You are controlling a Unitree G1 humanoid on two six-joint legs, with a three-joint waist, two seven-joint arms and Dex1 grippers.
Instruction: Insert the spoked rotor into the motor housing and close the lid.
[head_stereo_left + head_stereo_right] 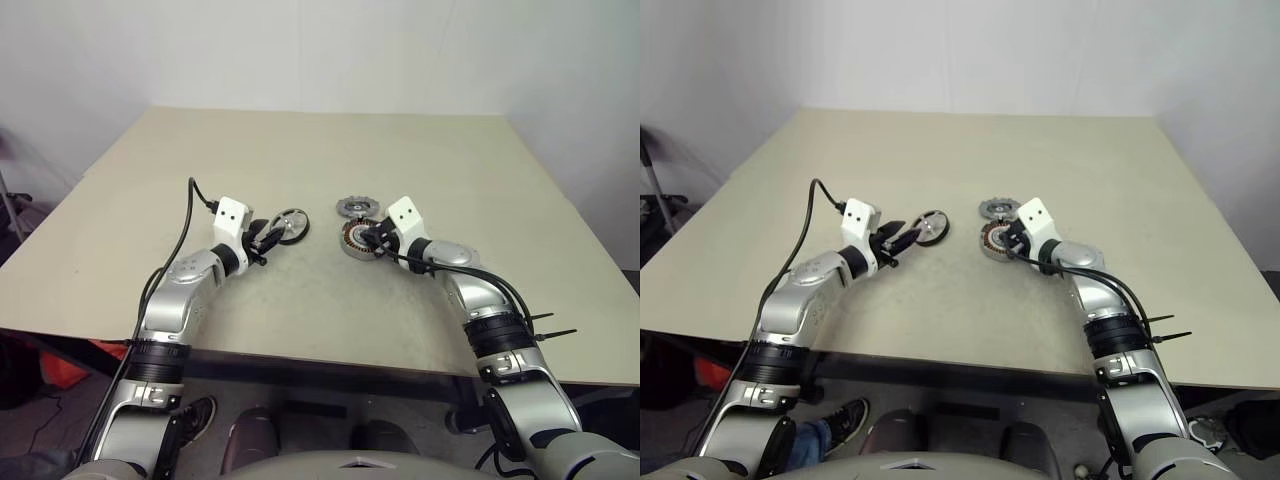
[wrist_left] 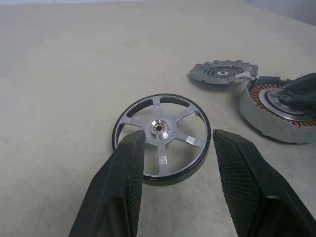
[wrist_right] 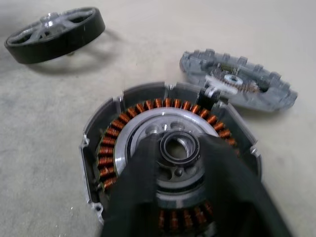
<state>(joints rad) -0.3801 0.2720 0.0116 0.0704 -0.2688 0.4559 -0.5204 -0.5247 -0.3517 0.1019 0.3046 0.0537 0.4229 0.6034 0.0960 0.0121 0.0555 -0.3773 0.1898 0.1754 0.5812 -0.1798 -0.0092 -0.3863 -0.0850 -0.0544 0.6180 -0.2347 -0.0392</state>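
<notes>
On the beige table (image 1: 480,170), the motor housing (image 1: 356,240) lies flat. The lid (image 1: 355,208) lies just behind it, touching its rim. The spoked rotor (image 1: 292,225) is to its left, a bit apart. The left gripper (image 2: 177,153) is half open just short of the rotor, not pinching it. The right gripper (image 3: 180,163) has its fingers spread on both sides of the housing's central hub; whether they grip it cannot be told.

Three motor parts apart on the counter

The spoked rotor (image 2: 162,137), black-rimmed with silver spokes, lies flat to the left. The motor housing (image 3: 168,153) sits open, copper coils ringing its pale hub. The lid (image 3: 238,83), scalloped dull grey, lies just beyond the housing, perhaps touching its edge.
</notes>
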